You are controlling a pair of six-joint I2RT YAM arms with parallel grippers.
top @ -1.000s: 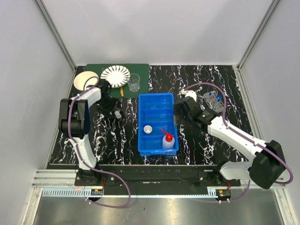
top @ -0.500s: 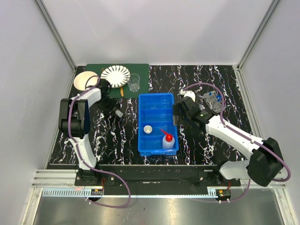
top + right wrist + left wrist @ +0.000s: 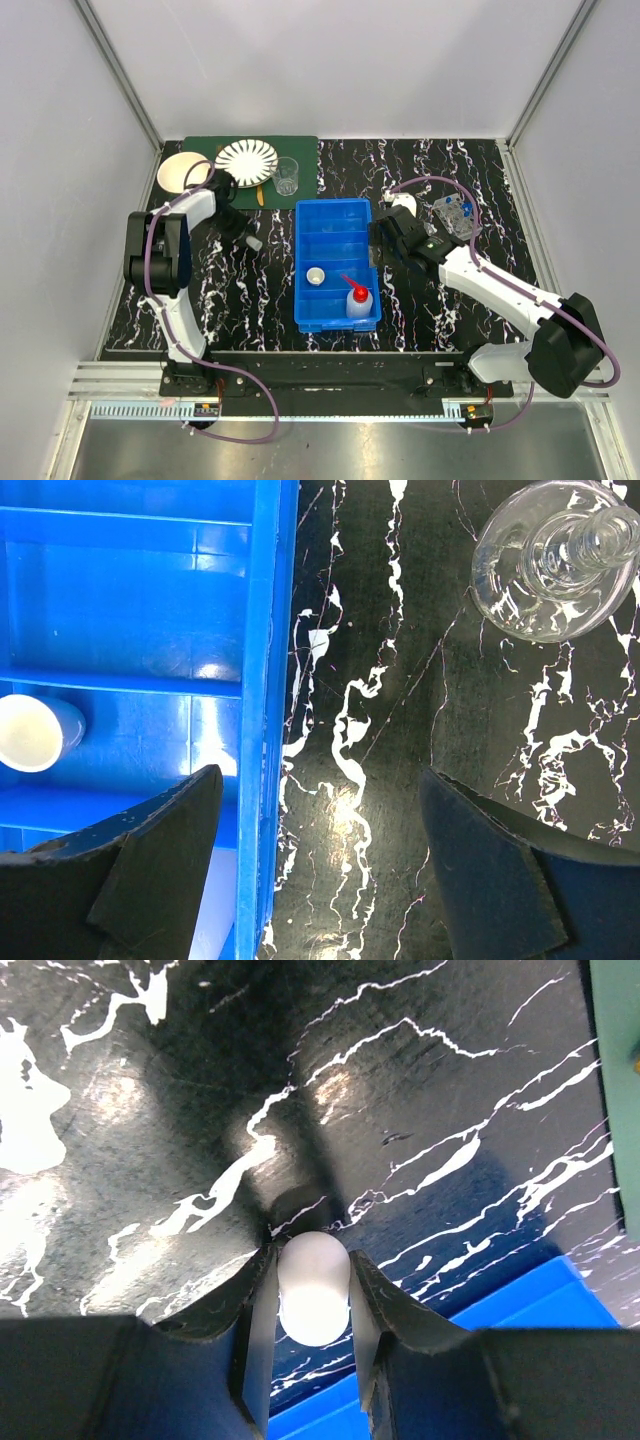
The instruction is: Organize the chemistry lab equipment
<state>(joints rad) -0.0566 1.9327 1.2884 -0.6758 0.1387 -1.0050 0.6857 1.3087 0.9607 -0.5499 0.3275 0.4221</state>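
My left gripper (image 3: pixel 312 1252) is shut on a small white rounded item (image 3: pixel 313 1290) and holds it just above the black marbled table, left of the blue bin; in the top view the gripper (image 3: pixel 246 238) is there too. My right gripper (image 3: pixel 320 780) is open and empty over the table, beside the bin's right wall (image 3: pixel 268 680); the top view shows it (image 3: pixel 384 240) as well. A white red-nozzled squeeze bottle (image 3: pixel 358 299) and a small white cup (image 3: pixel 316 276) sit in the bin. The clear tube rack (image 3: pixel 455 214) with blue-capped tubes stands at the right. A clear beaker (image 3: pixel 287 177) stands at the back.
A striped white plate (image 3: pixel 246 158) and a cream bowl (image 3: pixel 182 172) sit at the back left on and beside a green mat (image 3: pixel 300 148). A clear round glass vessel (image 3: pixel 555 555) stands on the table beyond my right gripper. The bin's corner (image 3: pixel 520 1310) lies close under my left gripper.
My left gripper has shifted slightly toward the blue bin with the white item still in it. My right arm has drawn in slightly and uncovered more of the tube rack.
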